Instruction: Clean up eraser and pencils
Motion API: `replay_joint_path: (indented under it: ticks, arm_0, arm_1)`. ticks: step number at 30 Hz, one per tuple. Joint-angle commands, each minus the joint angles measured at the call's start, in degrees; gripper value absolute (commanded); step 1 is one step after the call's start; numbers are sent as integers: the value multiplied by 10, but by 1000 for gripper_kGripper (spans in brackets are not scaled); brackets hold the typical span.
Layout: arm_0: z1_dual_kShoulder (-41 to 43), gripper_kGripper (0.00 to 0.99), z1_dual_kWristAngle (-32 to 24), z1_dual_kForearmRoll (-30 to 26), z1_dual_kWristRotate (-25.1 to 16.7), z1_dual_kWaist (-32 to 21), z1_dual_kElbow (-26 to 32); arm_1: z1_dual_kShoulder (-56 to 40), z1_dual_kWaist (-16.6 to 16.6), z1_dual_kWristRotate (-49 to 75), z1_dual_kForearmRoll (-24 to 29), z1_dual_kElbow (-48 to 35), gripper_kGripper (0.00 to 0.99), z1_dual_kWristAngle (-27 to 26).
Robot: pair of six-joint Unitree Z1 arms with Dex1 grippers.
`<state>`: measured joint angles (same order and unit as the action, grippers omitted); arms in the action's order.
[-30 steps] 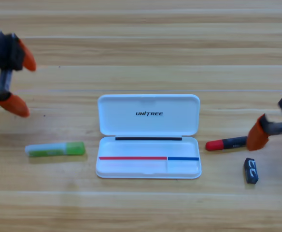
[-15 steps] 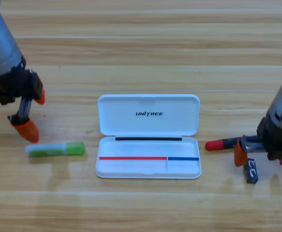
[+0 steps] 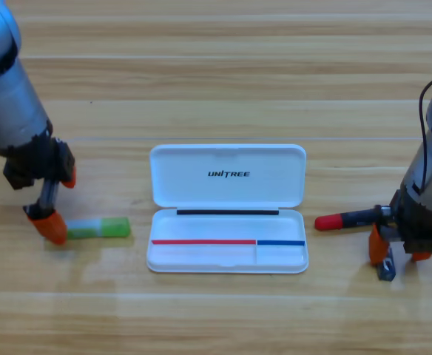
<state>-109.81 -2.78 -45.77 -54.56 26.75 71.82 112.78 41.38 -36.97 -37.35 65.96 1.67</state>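
While right fingers (image 3: 397, 255) straddle the eraser (image 3: 385, 270) beside the pencil (image 3: 347, 219), open left fingers (image 3: 59, 205) hover above the green stick's (image 3: 100, 228) end, gripping nothing.

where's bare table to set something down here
Bare wood spans the strip above the white case and the strip below it. Crowded: left of the case, left gripper at the green stick; right of it, right gripper over red pencil and black eraser.

Pincers (image 3: 51, 203) (image 3: 398, 250) beside open case (image 3: 227, 185)
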Motion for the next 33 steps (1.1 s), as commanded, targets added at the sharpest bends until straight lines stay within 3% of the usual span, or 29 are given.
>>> replay_joint_path:
  ticks: [1,4,8,12,17,20,24,29,32,33]
  arm_0:
    - [-36,988,-6,26,9,17,-21]
    - [-42,988,-6,35,9,20,-26]
    - [-50,988,-6,50,11,21,-32]
    - [-59,988,-6,68,11,21,-42]
    - [-69,990,-6,83,11,21,-49]
    - [-76,990,-6,93,11,21,-55]
    - [-84,979,-6,106,10,21,-61]
    - [-87,738,-7,118,10,21,-63]
    - [-93,502,-5,115,-2,21,-60]
    - [-95,350,-3,115,-11,21,-58]
  arm_1:
    - [46,-11,-5,22,-15,342,-38]
    - [46,-10,-5,20,-16,163,-35]
    - [45,-9,-7,12,-16,6,-36]
    - [38,-3,9,-7,-2,0,-35]
    - [18,46,280,-128,102,0,-10]
    - [24,78,512,-207,162,0,-59]
    - [39,104,619,-209,196,0,-83]
    - [84,125,712,-221,247,0,-82]
    - [106,130,728,-221,272,0,-73]
    - [113,131,732,-221,281,0,-71]
